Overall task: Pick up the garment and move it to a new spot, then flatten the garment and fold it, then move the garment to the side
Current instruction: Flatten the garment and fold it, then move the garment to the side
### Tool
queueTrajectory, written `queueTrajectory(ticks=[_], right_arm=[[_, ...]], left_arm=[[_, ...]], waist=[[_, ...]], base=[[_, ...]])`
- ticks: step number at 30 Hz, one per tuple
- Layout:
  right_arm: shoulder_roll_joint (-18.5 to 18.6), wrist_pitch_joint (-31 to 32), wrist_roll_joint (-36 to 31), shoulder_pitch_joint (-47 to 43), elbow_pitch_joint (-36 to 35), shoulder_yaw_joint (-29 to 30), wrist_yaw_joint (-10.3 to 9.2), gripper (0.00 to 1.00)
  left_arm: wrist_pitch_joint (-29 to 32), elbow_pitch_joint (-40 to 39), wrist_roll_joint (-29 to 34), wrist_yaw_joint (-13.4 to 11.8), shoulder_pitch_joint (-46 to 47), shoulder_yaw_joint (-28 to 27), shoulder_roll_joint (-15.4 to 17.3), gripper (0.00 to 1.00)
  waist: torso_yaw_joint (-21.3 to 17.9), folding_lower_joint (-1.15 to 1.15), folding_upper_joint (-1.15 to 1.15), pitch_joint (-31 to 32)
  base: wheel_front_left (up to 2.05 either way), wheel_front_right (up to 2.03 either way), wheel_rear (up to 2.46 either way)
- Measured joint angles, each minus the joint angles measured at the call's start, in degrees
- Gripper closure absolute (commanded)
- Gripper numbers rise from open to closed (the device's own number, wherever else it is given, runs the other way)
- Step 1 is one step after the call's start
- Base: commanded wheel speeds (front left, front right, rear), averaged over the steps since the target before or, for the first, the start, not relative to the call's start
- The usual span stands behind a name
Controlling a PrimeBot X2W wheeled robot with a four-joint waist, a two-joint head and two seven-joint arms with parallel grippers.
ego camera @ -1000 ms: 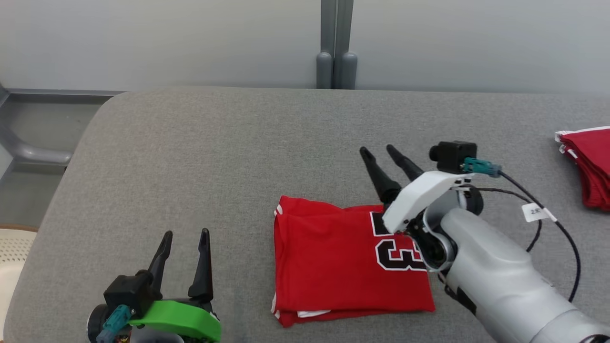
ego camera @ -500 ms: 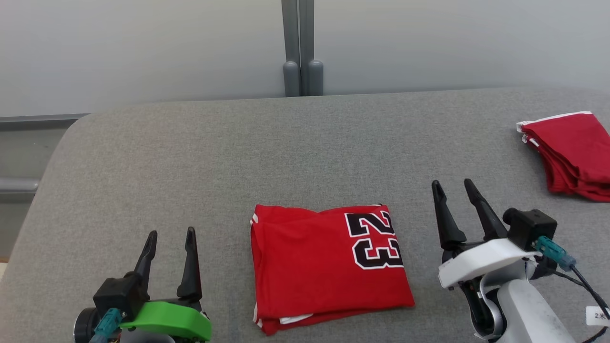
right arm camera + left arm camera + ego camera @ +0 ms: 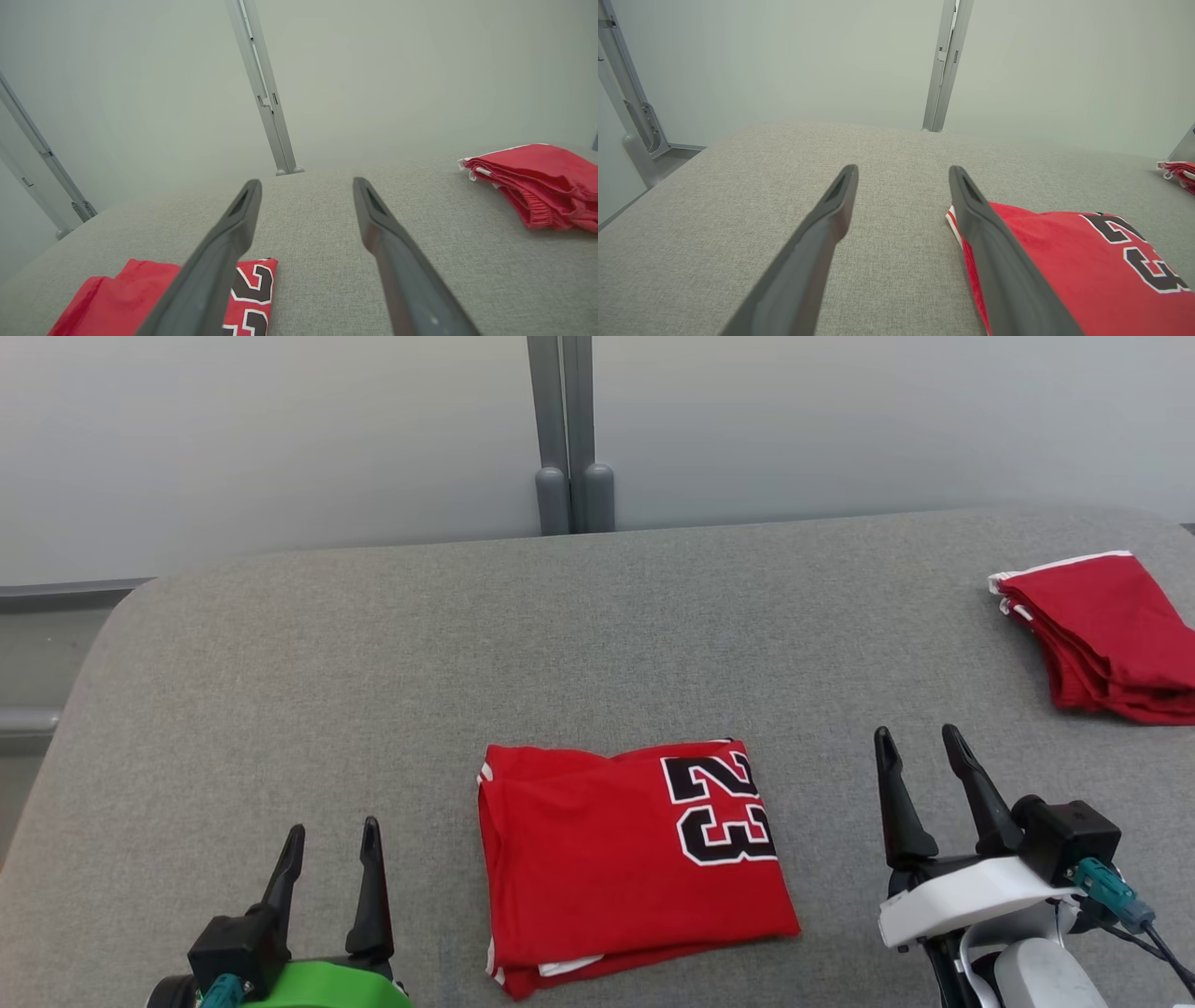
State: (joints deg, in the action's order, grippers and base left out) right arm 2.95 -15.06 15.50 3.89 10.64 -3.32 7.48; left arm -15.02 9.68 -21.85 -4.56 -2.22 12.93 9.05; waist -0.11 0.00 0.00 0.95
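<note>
Garment (image 3: pixel 625 859): red jersey, folded rectangle | table (image 3: pixel 373 691): grey woven fabric

The number 23, in black digits with white outline, is printed on the folded red jersey (image 3: pixel 616 859).

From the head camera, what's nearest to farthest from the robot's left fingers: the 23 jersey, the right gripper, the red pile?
1. 23 jersey, just right of the left gripper.
2. right gripper, beyond the jersey.
3. red pile, far right, farther back.
</note>
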Motion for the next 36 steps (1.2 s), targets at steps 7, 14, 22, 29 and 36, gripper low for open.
queueTrajectory(ticks=[7,14,22,29,36], right_arm=[[0.0,0.0,0.2,-0.3,0.0,0.0,0.0,0.0],[0.0,0.0,0.1,-0.4,0.5,0.3,0.0,0.0],[0.7,2.5,-1.6,1.9,5.4,-0.3,0.0,0.0],[4.4,12.3,5.1,4.9,10.6,-4.1,0.0,0.0],[5.6,17.9,13.4,7.4,17.1,-8.9,0.0,0.0]], left_arm=[[0.0,0.3,1.3,0.6,-0.2,-1.1,-0.9,0.0],[0.0,0.6,1.8,1.6,-0.6,-2.1,-1.4,0.0],[0.0,0.6,3.3,2.3,-0.7,-2.9,-2.0,0.0],[0.0,0.4,3.8,2.7,-1.0,-3.2,-2.5,0.0],[0.0,0.7,4.4,3.3,-0.9,-3.2,-3.0,0.0]], waist=[[0.0,0.0,0.0,0.3],[0.3,0.0,0.0,0.5],[1.5,0.0,0.0,0.5],[3.4,0.0,0.0,0.1],[5.8,0.0,0.0,-1.5]], base=[[0.0,0.0,0.0],[0.0,0.0,0.0],[0.0,0.0,0.0],[0.0,0.0,0.0],[0.0,0.0,0.0]])
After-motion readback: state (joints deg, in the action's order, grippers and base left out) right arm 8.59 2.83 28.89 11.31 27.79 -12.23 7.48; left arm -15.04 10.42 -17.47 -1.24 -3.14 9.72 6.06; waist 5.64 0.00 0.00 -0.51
